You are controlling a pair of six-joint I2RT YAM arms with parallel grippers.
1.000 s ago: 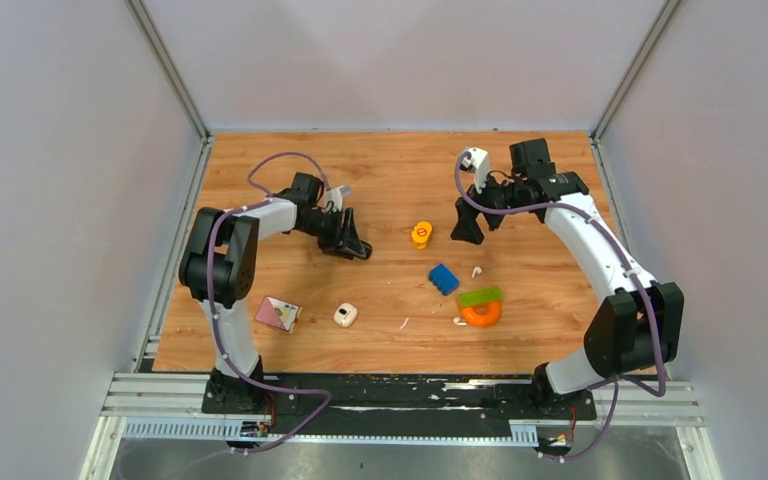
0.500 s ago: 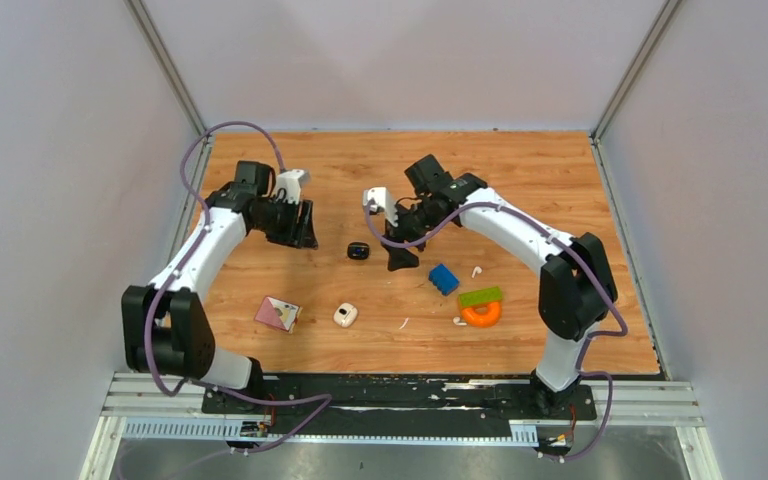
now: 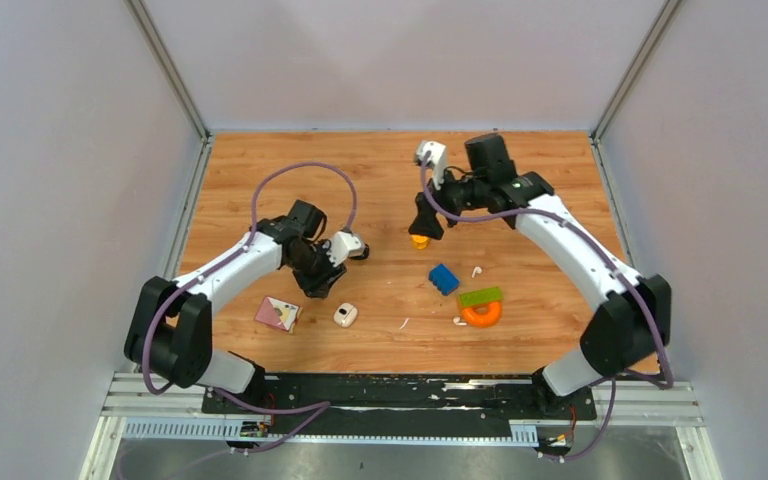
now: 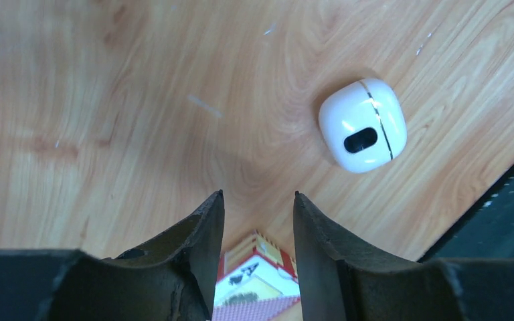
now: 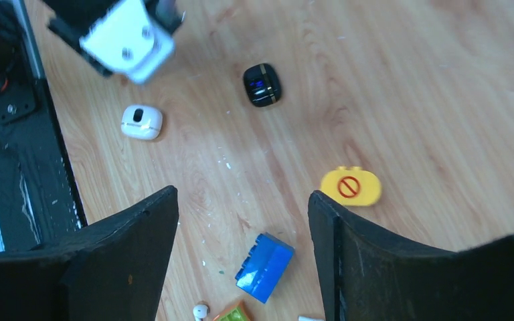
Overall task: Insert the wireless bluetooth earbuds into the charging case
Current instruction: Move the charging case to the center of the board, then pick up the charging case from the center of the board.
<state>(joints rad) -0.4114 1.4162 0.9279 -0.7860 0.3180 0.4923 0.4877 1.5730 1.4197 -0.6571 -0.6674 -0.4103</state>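
nearest the arm bases, a white charging case (image 3: 345,316) lies on the worktop (image 3: 560,200) with its lid shut. a printed card (image 3: 278,313) sits just to its left. the left fingers (image 4: 204,231) hover above this area, set to a narrow gap and holding nothing. in the left wrist view the case lies ahead and to the right of the fingertips, off their closing line, and the card shows below the gap.

on the right half, one white earbud (image 3: 458,321) lies touching or just beside an orange ring (image 3: 481,314) with a green block (image 3: 480,296) on it. a second white earbud (image 3: 476,271) lies farther back, near a blue brick (image 3: 443,278). their long axes are too small to tell. no black earbuds can be made out.

farther still, a black charging case (image 3: 360,252) lies shut beside the left wrist. the right fingers (image 5: 154,227) hang over a yellow block (image 3: 420,240), spread wide and empty.

governing relation: both visible earbuds lie on the base side of the right fingers, and the right arm is nearer to them. the left arm is nearer to both cases. judgement: neither case is open yet, so opening one probably comes before any insertion.
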